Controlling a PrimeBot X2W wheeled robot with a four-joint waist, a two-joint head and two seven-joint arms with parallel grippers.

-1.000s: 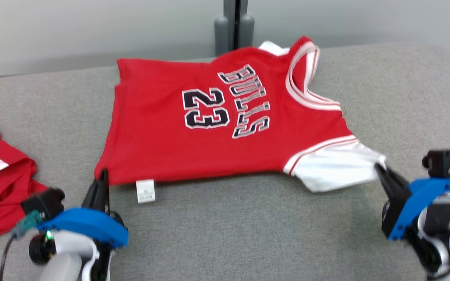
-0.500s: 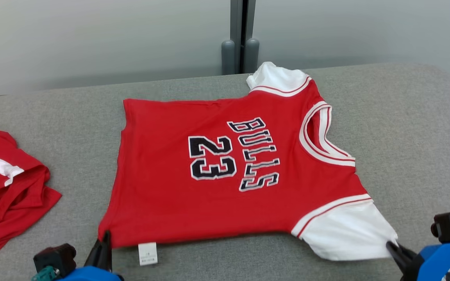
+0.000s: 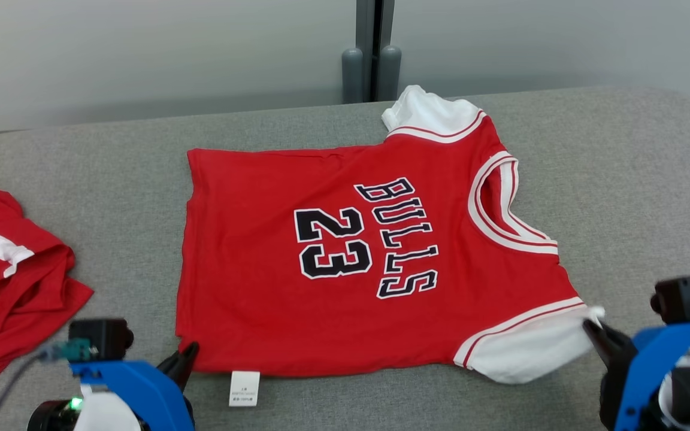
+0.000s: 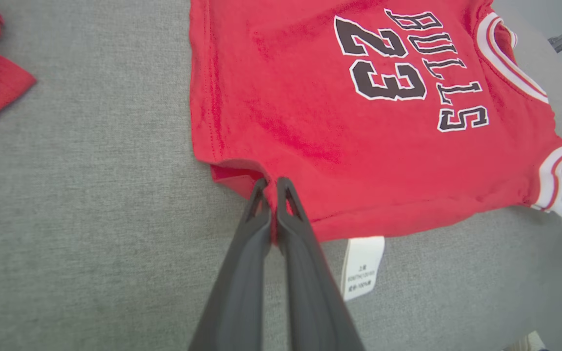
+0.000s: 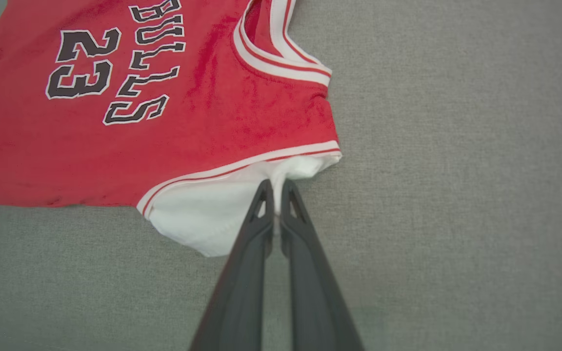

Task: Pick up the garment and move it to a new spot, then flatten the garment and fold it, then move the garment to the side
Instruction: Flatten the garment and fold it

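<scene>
The garment (image 3: 321, 263) is a red jersey with white sleeves and black "BULLS 23" lettering, spread flat on the grey table (image 3: 638, 179). My left gripper (image 3: 190, 352) is shut on its near left hem corner, and the left wrist view shows red cloth (image 4: 310, 122) pinched between the dark fingers (image 4: 256, 219). My right gripper (image 3: 590, 328) is shut on the near white sleeve (image 3: 530, 353). In the right wrist view the fingers (image 5: 296, 219) clamp the sleeve's edge (image 5: 203, 214). A white label (image 3: 244, 388) hangs from the near hem.
A second red garment (image 3: 3, 281) lies crumpled at the table's left edge. Two grey posts (image 3: 371, 72) stand behind the table's far edge against a pale wall. Bare grey tabletop lies to the right of the jersey and along the near edge.
The camera has tilted, shifting the whole picture. Both grippers still hold the same corners. The jersey has come to lie flatter and nearer me, with the far sleeve now spread out.
</scene>
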